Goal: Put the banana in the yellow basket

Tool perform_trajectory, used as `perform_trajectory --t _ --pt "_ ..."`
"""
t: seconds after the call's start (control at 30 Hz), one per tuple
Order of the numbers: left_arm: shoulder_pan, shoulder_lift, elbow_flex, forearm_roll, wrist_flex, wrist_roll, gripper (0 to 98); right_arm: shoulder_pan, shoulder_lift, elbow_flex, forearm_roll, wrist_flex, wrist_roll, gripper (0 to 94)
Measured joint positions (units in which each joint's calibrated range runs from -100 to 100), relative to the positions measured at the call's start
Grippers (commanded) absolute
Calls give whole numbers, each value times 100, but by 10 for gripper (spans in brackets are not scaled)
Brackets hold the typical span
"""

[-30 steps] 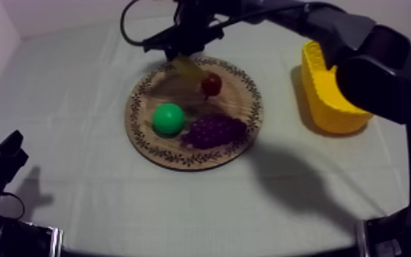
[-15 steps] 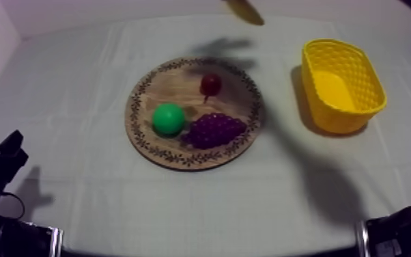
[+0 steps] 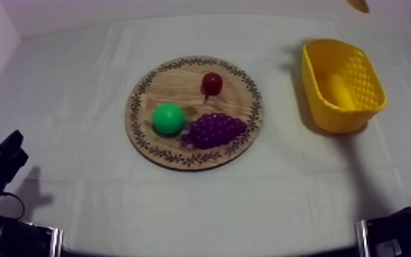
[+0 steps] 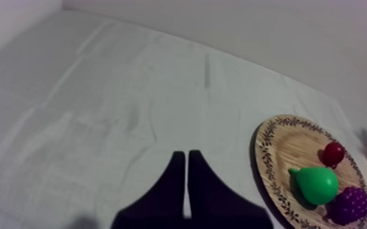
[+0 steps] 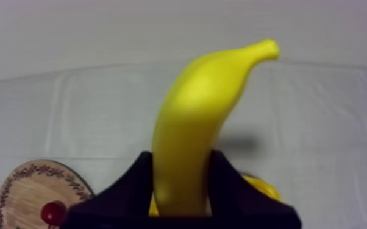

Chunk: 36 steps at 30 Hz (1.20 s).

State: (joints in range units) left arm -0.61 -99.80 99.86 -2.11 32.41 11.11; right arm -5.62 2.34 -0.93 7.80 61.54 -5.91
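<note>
No text, label, number or sign is readable (the wooden board [image 3: 171,82] has a merely ornamental rim).

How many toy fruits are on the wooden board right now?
3: small red fruit at the far side, pear at the near left, bunch of grapes beside it. Nothing seems hidden.

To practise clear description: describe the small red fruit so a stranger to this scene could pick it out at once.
In the middle of the table lies a round wooden board with a patterned rim. Of the three toy fruits on it, the small red fruit sits farthest back, apart from the green pear and purple grapes. It is the smallest and the only red one.
</note>
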Motion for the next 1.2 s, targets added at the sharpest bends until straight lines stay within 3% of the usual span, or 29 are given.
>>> perform_trajectory --t 0.17,0.57,1.2 --pt "0 0 0 0 0 0 1 217 -615 1072 142 -313 -101 168" --pt "0 0 0 0 0 0 1 -82 -694 2878 531 -777 -533 169" --pt "0 0 0 0 0 0 1 -220 317 2955 907 -992 -1049 170"
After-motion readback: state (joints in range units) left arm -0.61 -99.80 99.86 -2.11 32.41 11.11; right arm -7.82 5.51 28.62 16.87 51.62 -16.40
